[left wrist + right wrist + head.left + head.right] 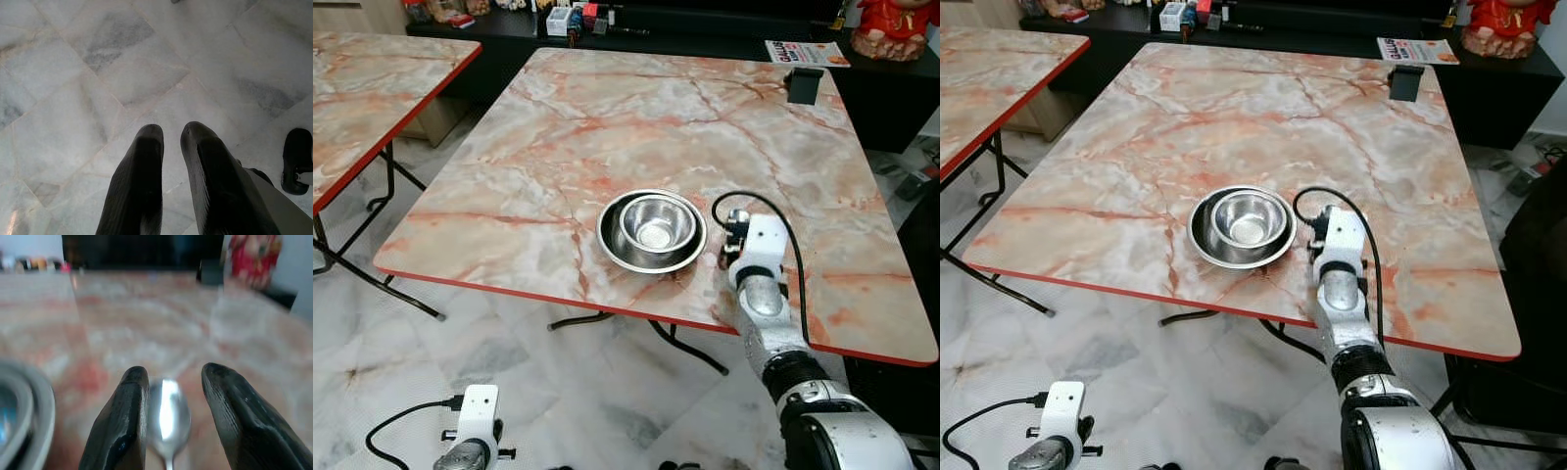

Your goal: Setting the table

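Observation:
Two nested steel bowls (651, 231) sit near the front edge of the marble table (607, 117), the small bowl (657, 223) inside the wide one. My right gripper (171, 377) reaches over the table just to the right of the bowls (19, 416) and is open. A steel spoon (168, 413) lies on the table beyond and below its fingers. My left gripper (171, 134) hangs over the marble floor, its fingers nearly touching and holding nothing.
A small black block (804, 85) stands at the table's far right corner. A second marble table (362, 88) is to the left. A dark sideboard with a magazine (806, 52) and a red figurine (896, 24) runs behind.

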